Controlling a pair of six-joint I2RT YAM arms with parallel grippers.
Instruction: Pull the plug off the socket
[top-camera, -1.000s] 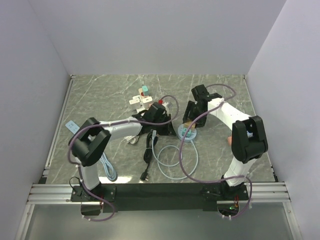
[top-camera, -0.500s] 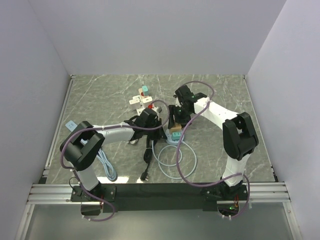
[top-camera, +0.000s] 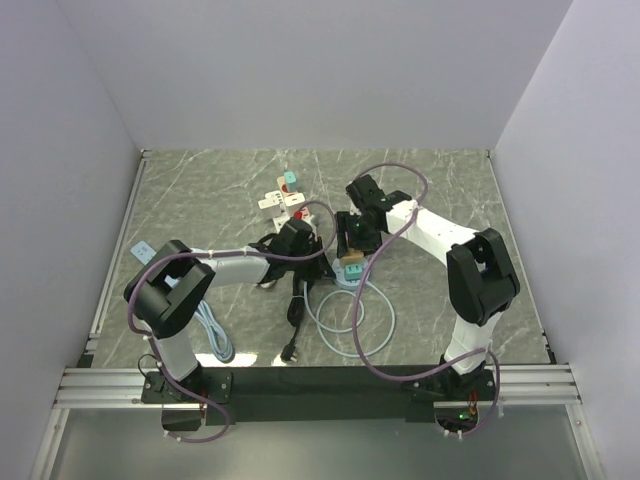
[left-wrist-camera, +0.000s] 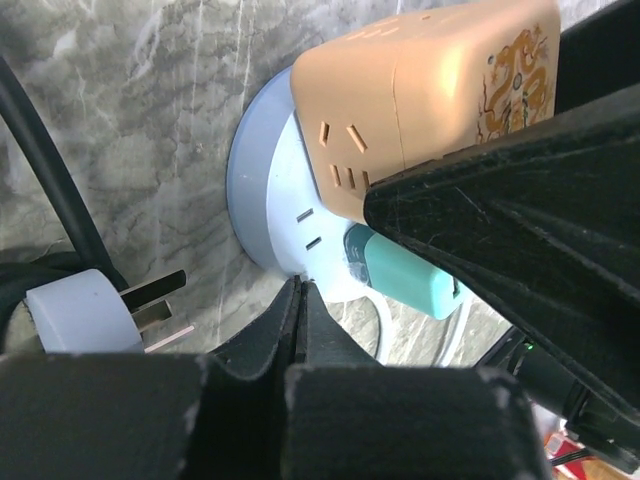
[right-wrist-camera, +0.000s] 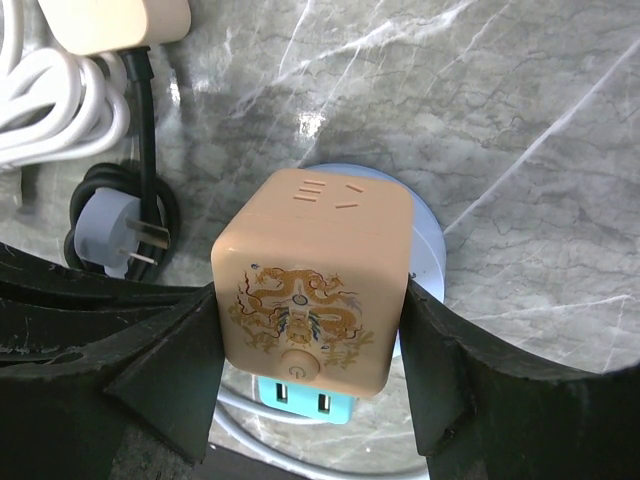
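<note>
A tan cube plug (right-wrist-camera: 310, 270) with a dragon print sits in a round pale-blue socket (right-wrist-camera: 428, 240), and a teal USB plug (right-wrist-camera: 300, 405) is under its near side. My right gripper (right-wrist-camera: 310, 340) is shut on the cube's two sides; it shows near the table's middle in the top view (top-camera: 356, 240). My left gripper (left-wrist-camera: 300, 287) is shut with nothing in it. Its tips touch the socket's rim (left-wrist-camera: 262, 190), just left of the cube (left-wrist-camera: 430, 90). From above, the left gripper (top-camera: 318, 262) is right beside the socket (top-camera: 350, 276).
A grey plug (right-wrist-camera: 105, 230) on a coiled black cord lies left of the socket. A white cable (right-wrist-camera: 50, 100) and a beige adapter (right-wrist-camera: 110, 20) lie further back. A pale cable loop (top-camera: 352, 320) lies in front, and small adapters (top-camera: 285, 195) lie behind.
My right gripper has moved left with the cube and socket, toward my left gripper. My left arm has swung so that its tips meet the socket's rim.
</note>
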